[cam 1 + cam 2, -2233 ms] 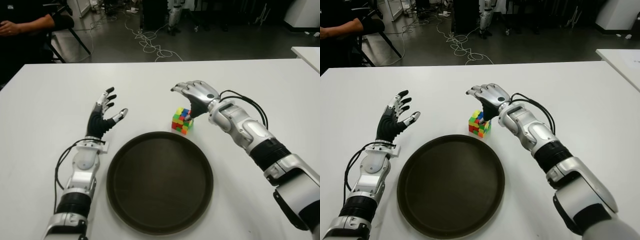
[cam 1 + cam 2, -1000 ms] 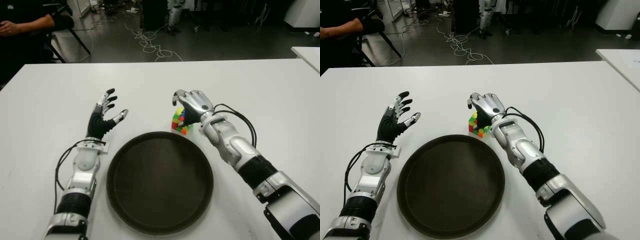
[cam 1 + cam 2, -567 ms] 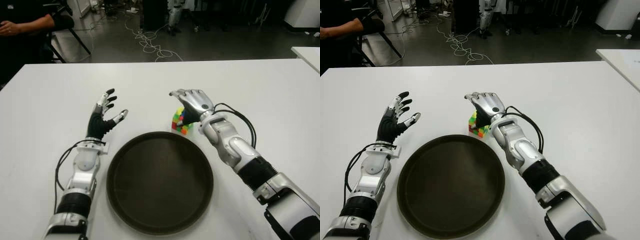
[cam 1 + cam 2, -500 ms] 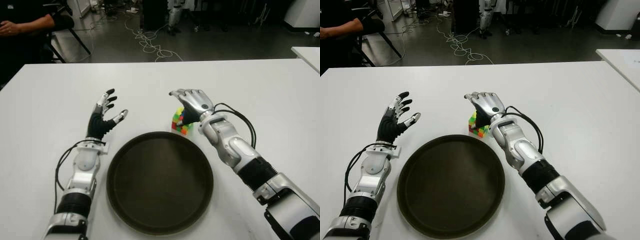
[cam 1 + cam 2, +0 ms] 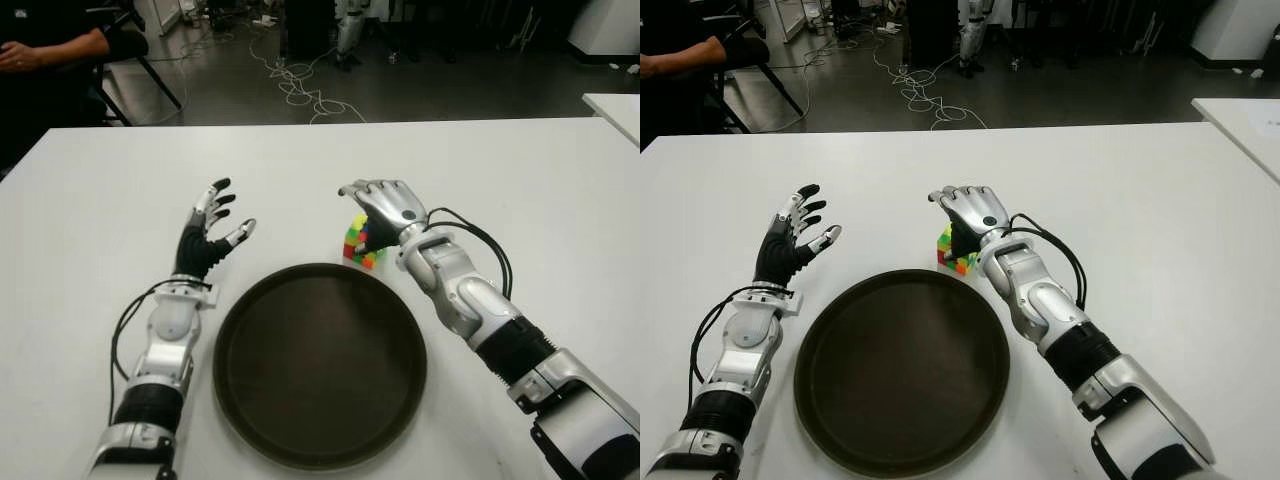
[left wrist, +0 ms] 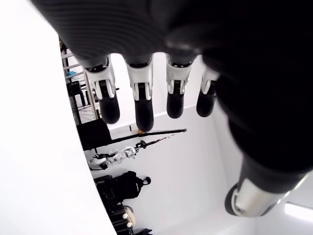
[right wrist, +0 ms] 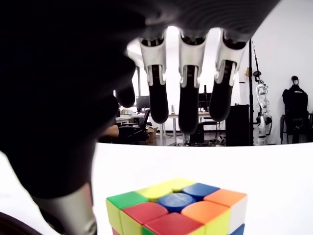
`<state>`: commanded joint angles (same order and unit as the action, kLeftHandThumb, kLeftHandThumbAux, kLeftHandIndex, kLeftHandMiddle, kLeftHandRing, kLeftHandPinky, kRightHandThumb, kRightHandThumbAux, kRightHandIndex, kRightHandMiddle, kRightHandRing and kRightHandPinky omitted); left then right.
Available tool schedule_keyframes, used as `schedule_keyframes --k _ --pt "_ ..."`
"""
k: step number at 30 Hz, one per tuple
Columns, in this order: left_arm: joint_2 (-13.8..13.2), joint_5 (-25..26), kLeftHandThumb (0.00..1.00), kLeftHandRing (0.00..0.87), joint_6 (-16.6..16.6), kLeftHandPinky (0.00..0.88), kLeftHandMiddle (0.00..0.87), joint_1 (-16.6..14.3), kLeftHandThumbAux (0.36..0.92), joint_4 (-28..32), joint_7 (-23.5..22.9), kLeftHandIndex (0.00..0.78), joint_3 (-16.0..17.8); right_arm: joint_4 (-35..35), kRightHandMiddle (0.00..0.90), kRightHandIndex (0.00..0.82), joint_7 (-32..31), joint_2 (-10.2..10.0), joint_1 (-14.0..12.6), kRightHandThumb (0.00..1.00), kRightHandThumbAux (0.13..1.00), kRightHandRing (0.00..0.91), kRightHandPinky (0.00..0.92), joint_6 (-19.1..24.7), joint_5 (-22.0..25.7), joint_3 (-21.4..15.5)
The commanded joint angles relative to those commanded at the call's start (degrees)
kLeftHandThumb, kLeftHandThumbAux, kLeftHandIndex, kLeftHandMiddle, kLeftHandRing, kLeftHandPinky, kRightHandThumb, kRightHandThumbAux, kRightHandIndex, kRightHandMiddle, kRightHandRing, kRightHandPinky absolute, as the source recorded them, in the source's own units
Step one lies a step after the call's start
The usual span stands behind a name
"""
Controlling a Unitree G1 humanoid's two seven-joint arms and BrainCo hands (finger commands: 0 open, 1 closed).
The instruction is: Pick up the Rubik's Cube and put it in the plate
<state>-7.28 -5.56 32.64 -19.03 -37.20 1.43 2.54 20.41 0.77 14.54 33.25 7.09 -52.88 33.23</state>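
The Rubik's Cube (image 5: 356, 243) stands on the white table (image 5: 520, 180), just beyond the far right rim of the dark round plate (image 5: 320, 365). My right hand (image 5: 382, 205) hovers over the cube from its right side. In the right wrist view its fingers (image 7: 188, 93) stretch out above the cube (image 7: 178, 205) without touching it, and the thumb (image 7: 73, 210) hangs beside the cube. The hand is open and holds nothing. My left hand (image 5: 208, 232) shows left of the plate, its fingers (image 6: 142, 98) spread and empty.
A seated person (image 5: 50, 45) is at the far left behind the table. Cables (image 5: 300, 85) lie on the floor beyond the table's back edge. The corner of another white table (image 5: 615, 105) shows at the right.
My right hand has shifted from the cube's right side to over it, with the forearm swinging closer to the plate and the fingers spreading. The cube and left hand have stayed put.
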Motion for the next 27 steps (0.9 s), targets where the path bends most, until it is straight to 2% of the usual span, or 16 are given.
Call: schedule_keyframes --k 12,27 --pt "0.0 0.2 0.129 0.115 -0.4 0.133 0.109 -0.2 0.691 -0.3 -0.3 0.092 0.0 -0.7 0.144 0.078 -3.5 -0.1 0.2 0.000 0.816 0.169 0.208 1.7 0.2 -0.1" --pt "-0.1 0.0 0.134 0.116 1.3 0.124 0.112 -0.6 0.674 -1.8 0.1 0.094 0.0 -1.6 0.096 0.058 -8.4 -0.3 0.4 0.000 0.821 0.103 0.103 3.8 0.2 0.0"
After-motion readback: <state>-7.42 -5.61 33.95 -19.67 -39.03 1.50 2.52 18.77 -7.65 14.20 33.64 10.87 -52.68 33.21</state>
